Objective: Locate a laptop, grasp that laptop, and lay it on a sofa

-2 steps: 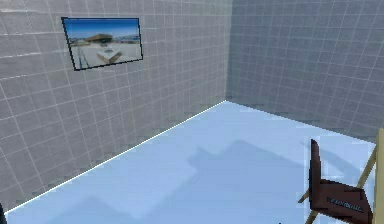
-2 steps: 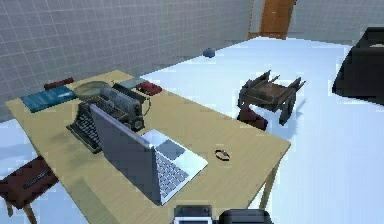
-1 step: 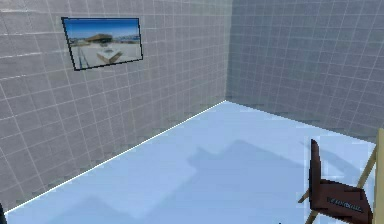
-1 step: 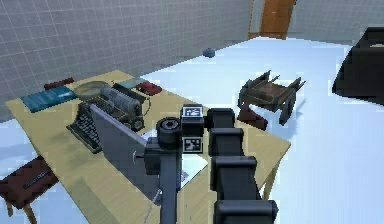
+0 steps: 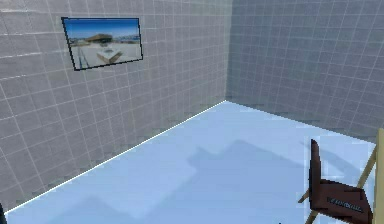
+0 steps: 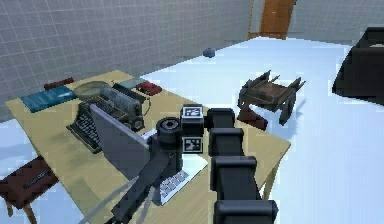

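An open laptop (image 6: 115, 143) stands on the wooden table (image 6: 60, 150), its grey lid up and its light keyboard under my gripper. The arm (image 6: 240, 185) rises from the bottom edge, with two white marker squares (image 6: 192, 116) at its end. My gripper (image 6: 140, 192) reaches down and left from there, close beside the laptop's lid and over the tabletop. I cannot tell whether it holds anything. A dark sofa-like seat (image 6: 365, 62) stands at the arm side view's far right edge.
On the table lie a teal book (image 6: 45, 98), a grey device (image 6: 103, 90) and a red item (image 6: 148, 88). A tipped-over chair (image 6: 270, 93) lies beyond. Brown chairs (image 5: 335, 190) (image 6: 25, 185); a wall picture (image 5: 104, 42); a door (image 6: 275, 15).
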Controlling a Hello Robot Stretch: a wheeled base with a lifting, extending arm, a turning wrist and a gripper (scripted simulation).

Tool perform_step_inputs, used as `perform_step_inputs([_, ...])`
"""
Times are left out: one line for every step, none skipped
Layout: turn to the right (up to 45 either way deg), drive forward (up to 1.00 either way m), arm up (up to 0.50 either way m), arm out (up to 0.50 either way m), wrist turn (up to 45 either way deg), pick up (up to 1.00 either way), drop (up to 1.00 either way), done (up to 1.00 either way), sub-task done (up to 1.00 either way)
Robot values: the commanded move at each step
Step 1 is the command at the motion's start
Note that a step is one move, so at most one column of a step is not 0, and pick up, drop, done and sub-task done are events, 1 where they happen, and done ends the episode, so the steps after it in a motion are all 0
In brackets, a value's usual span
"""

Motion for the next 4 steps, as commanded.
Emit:
perform_step_inputs([0.0, 0.0, 0.0, 0.0, 45.0, 0.0, 0.0, 0.0, 0.0])
perform_step_inputs([0.0, 0.0, 0.0, 0.0, 45.0, 0.0, 0.0, 0.0, 0.0])
perform_step_inputs([0.0, 0.0, 0.0, 0.0, 18.0, 0.0, 0.0, 0.0, 0.0])
perform_step_inputs([0.0, 0.0, 0.0, 0.0, 0.0, 1.0, 0.0, 0.0, 0.0])
